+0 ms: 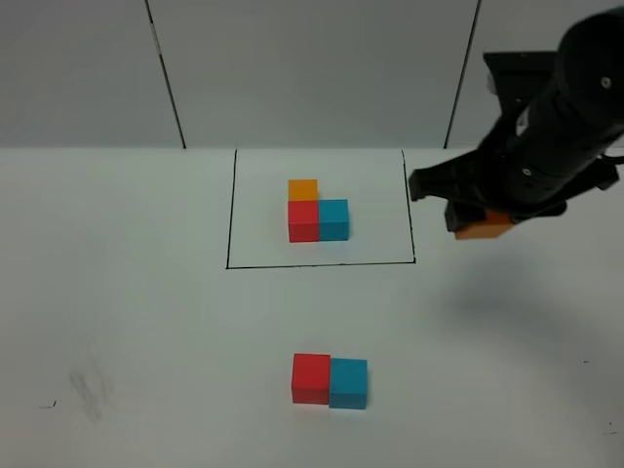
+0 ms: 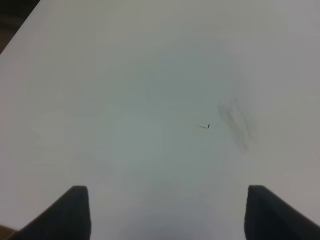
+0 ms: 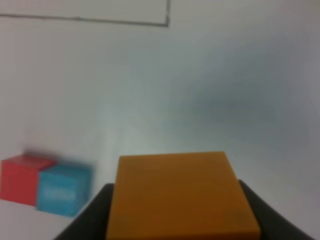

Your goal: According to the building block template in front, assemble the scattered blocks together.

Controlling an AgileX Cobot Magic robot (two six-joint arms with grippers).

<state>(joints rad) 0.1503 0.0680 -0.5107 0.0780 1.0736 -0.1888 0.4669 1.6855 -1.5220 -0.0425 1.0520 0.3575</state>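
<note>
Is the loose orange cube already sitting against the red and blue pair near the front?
No, the orange cube is held in the right gripper, far from the red and blue pair.

The right arm [image 1: 561,127], upper right of the high view, is matte black: a thick round tube ending in a boxy wrist. The left fingers [image 2: 75,212] are dark, blunt wedges.

orange block [image 3: 180,195], red block [image 1: 311,378], blue block [image 1: 348,382], black-outlined template [image 1: 318,214]
</note>
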